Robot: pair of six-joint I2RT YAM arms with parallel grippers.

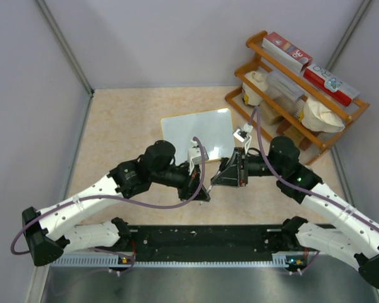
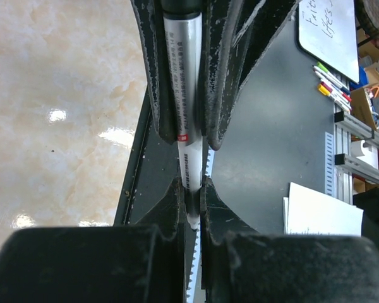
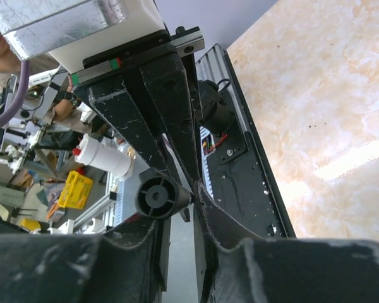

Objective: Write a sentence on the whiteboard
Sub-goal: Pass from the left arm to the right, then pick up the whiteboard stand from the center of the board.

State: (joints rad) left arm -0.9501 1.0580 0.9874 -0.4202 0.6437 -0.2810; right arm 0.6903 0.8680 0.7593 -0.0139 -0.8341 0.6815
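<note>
Whiteboard (image 1: 198,132) lies flat just beyond left hand (image 1: 204,194) and right hand (image 1: 218,180), both seemingly clamped on one marker (image 2: 184,95).

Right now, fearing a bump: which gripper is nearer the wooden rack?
Right. The right gripper is near-left of the rack; the left gripper lies farther left. Both grip the marker.

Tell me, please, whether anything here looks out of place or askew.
Nothing is spilled or damaged. The whiteboard lies slightly skewed on the table, and the left gripper and right gripper both pinch one marker.
</note>
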